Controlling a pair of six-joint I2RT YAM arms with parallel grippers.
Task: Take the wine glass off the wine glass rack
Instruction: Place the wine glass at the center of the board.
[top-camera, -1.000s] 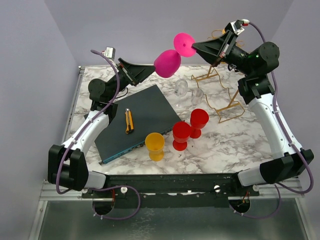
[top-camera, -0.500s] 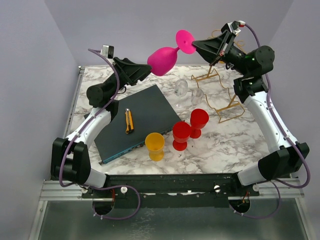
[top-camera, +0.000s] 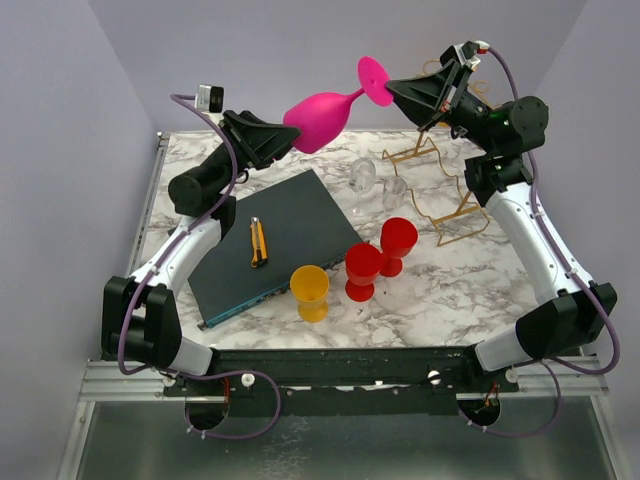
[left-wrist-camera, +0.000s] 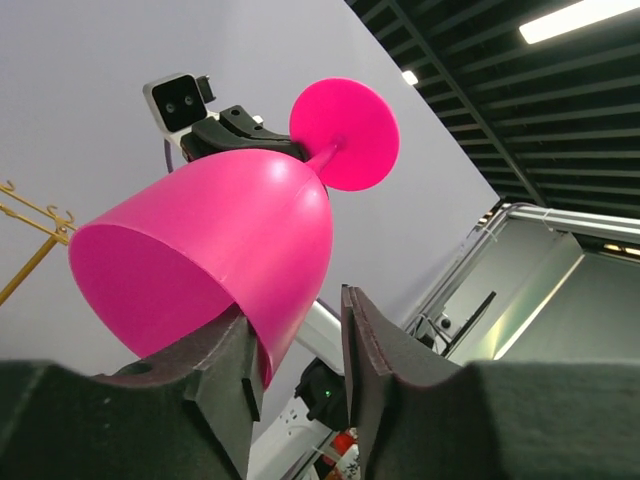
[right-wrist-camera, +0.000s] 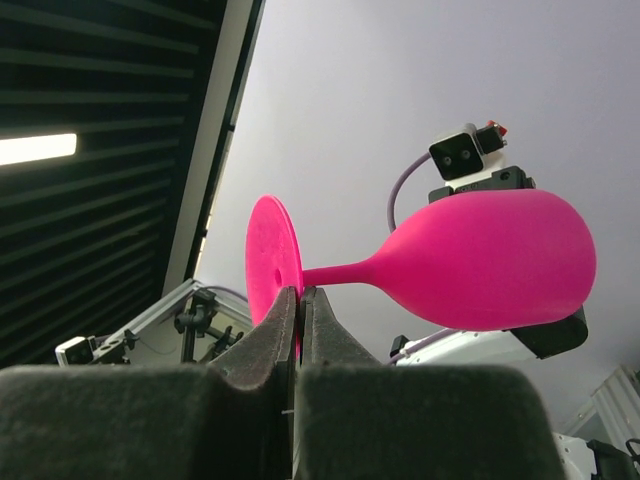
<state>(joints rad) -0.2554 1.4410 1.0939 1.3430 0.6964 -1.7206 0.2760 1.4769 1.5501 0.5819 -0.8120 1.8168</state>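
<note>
Now | wine glass (top-camera: 325, 115) aloft at 12 o'clock, wine glass rack (top-camera: 458, 208) at 2 | right gripper (right-wrist-camera: 298, 300) pinches its foot | left gripper (left-wrist-camera: 297, 345) half-open astride bowl rim | release right early and you drop it.

The white marble-patterned table (top-camera: 470, 290) carries a dark slate-coloured board (top-camera: 290, 225) lying flat on its left half (set askew to the edges). At the front middle stands a yellow cup (top-camera: 310, 290), with a red goblet (top-camera: 361, 270) just beside it and another red goblet (top-camera: 398, 243) behind that. Further back are clear glasses (top-camera: 362, 178). The gold wine glass rack (top-camera: 452, 208) stands at the back right.
</note>
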